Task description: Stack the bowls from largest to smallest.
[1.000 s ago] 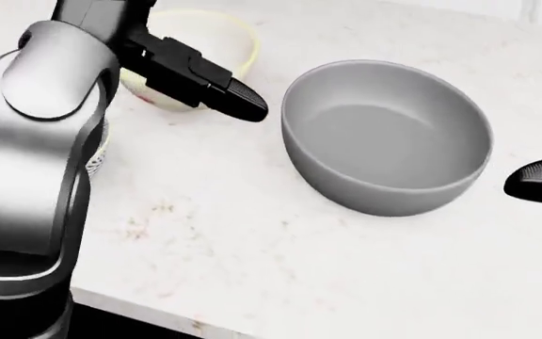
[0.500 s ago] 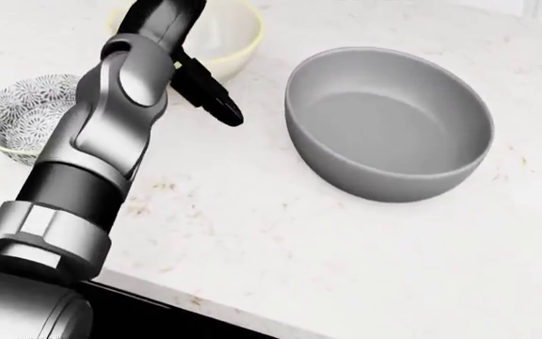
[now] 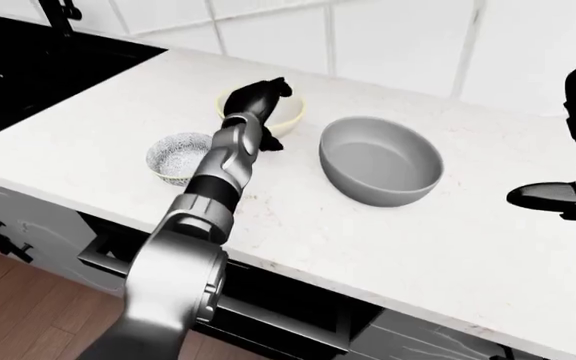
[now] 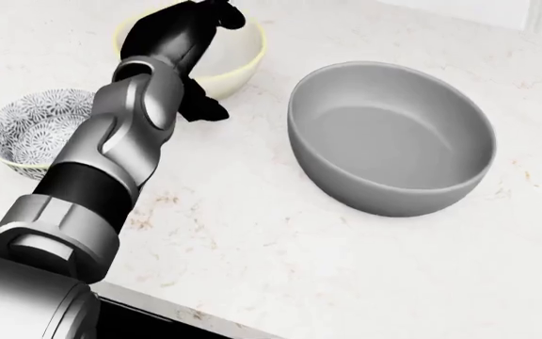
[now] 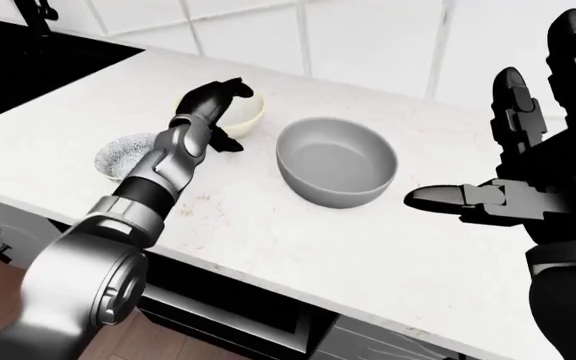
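1. currently the left hand [image 4: 182, 32] reaches up the head view over the near rim of the cream bowl [image 4: 233, 49]. its black fingers [image 4: 219, 18] drape across the rim and into the bowl's mouth, and one finger [image 4: 205, 109] juts down outside the wall, toward the bottom of the view.
2. grip state, left: fingers sit on both sides of the cream bowl's rim, but whether they actually clamp it or only straddle it cannot be told from any of the three views.
3. the patterned bowl [image 4: 35, 127] stands just left of the left forearm [image 4: 111, 162] in the head view, below-left of the hand. it sits upright on the counter and its right edge is hidden by the arm.
4. the grey bowl [image 4: 393, 138], largest of the three, stands to the right of the left hand in the head view, apart from it and from the cream bowl. it is upright and holds nothing.
5. the right hand [image 5: 503, 169] is raised at the right of the right-eye view, well right of the grey bowl. its fingers [image 5: 513, 101] are spread upward and the thumb points left toward the bowl; the hand is splayed wide and holds nothing.
6. all three bowls rest separately on the white speckled counter [image 4: 280, 254].
7. a black sink [image 3: 38, 67] lies at the upper left of the left-eye view, well left of the left hand, and a tiled wall [image 3: 398, 37] runs along the top.
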Controlling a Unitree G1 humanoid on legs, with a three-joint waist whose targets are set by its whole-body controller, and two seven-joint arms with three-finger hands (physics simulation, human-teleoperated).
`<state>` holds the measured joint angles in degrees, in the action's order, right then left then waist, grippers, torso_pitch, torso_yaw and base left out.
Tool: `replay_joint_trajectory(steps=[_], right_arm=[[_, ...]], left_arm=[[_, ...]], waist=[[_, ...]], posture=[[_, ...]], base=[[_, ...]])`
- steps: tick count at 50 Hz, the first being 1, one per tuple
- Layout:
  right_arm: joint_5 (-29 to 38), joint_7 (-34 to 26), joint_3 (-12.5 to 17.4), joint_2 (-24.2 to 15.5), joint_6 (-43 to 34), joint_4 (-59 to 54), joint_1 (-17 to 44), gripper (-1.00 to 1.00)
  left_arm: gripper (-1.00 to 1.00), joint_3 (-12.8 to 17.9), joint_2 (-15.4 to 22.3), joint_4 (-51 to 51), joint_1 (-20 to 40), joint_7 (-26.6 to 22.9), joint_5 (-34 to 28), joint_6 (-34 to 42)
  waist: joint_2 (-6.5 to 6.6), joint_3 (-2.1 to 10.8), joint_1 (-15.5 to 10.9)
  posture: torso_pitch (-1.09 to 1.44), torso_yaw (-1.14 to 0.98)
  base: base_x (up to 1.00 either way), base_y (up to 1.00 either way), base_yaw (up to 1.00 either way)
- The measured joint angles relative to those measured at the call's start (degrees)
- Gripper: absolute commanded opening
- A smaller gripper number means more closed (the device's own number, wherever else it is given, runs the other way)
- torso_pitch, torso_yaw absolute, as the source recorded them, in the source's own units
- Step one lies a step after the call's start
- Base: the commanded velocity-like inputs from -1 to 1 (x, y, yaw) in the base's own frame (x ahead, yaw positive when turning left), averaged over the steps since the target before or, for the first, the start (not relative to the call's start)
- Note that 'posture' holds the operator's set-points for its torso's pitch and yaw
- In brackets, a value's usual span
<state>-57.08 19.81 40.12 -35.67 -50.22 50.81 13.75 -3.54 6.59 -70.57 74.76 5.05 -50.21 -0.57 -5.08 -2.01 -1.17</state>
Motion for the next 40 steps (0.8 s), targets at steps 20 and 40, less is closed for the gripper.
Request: replay_joint_trajectory(steps=[20,40], right_arm=[[-1.1,0.4,1.7,0.2,-0.1,1.2,-0.9,1.00],[-7.2,2.9,5.8,-3.5,0.4,1.3,-2.4,1.00]], left_arm=[[-0.93,0.0,0.1,1.9,-1.4,-1.1,-3.6,-2.0],[-1.00,-0.1,-2.5,22.5,-1.1,-8.6,-5.0,-3.5]], waist=[[-0.09,-0.09,-0.2],[-0.12,-1.09,0.0]], posture=[[0.00,0.00],[0.00,0.00]], base=[[0.00,0.00,0.00],[0.00,0.00,0.00]])
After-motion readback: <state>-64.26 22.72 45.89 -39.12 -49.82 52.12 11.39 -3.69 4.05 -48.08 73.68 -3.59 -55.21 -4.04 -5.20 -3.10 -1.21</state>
